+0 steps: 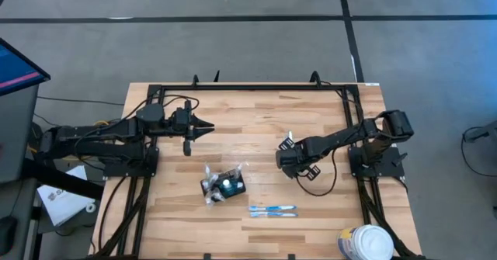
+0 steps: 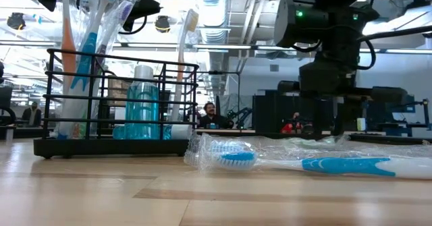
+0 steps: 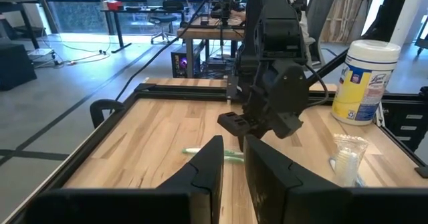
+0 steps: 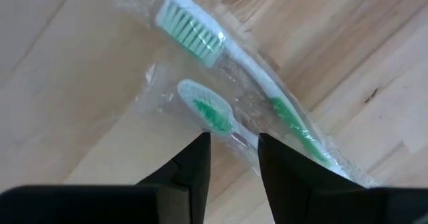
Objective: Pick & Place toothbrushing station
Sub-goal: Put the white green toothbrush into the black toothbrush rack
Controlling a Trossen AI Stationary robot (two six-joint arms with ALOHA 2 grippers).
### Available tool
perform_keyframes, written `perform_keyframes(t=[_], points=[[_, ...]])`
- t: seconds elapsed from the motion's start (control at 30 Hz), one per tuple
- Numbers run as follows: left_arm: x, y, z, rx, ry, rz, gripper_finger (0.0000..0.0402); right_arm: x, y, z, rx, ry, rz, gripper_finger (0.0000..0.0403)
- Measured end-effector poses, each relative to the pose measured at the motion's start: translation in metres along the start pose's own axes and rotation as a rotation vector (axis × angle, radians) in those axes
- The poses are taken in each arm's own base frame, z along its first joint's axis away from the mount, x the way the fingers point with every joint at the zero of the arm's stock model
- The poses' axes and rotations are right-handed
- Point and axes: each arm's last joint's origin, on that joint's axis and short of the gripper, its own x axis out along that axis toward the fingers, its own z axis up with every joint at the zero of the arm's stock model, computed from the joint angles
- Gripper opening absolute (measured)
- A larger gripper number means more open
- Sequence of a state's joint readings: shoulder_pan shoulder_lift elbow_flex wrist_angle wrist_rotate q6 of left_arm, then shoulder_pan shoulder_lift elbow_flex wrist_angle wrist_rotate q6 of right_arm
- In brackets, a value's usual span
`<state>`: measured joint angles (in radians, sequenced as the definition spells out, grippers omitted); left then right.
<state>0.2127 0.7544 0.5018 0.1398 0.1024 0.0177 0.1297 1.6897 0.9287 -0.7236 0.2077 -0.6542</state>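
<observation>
The toothbrushing station (image 1: 224,185), a small black wire holder with toothbrushes and a blue bottle standing in it, rests on its base at the table's middle. It also shows in the low view (image 2: 115,111). My right gripper (image 1: 291,159) points down, open, over two green toothbrushes in clear wrap (image 4: 221,70). Its fingers stand by the neck of one toothbrush; whether they touch it does not show. My left gripper (image 1: 208,126) waits at the far left, shut and empty, with only a narrow slit between its fingers (image 3: 234,164).
Two blue toothbrushes in clear wrap (image 1: 272,210) lie near the front edge, right of the station; they also show in the low view (image 2: 304,162). A white round tub (image 1: 365,243) stands at the front right corner. A black frame rail (image 1: 248,87) runs along the far edge.
</observation>
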Motion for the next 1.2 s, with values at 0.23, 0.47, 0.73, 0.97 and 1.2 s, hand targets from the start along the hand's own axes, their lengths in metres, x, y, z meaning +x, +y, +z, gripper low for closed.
perform_keyframes(t=[0.23, 0.47, 0.73, 0.97, 1.2], points=[[0.0, 0.0, 0.0, 0.0, 0.0, 0.0, 0.0053, 0.001, -0.002, -0.001, 0.002, -0.003, -0.003, 0.0088], [0.0, 0.0, 0.0, 0.0, 0.0, 0.0, 0.0053, 0.0, -0.002, -0.001, 0.001, -0.006, 0.0, 0.0013], [0.0, 0.0, 0.0, 0.0, 0.0, 0.0, 0.0053, 0.0, -0.001, 0.0, 0.005, -0.018, 0.018, 0.0002], [0.0, 0.0, 0.0, 0.0, 0.0, 0.0, 0.0053, -0.003, -0.001, -0.001, 0.02, 0.001, 0.031, 0.0], [0.0, 0.0, 0.0, 0.0, 0.0, 0.0, 0.0053, -0.021, -0.012, 0.007, 0.059, -0.015, 0.02, 0.0]])
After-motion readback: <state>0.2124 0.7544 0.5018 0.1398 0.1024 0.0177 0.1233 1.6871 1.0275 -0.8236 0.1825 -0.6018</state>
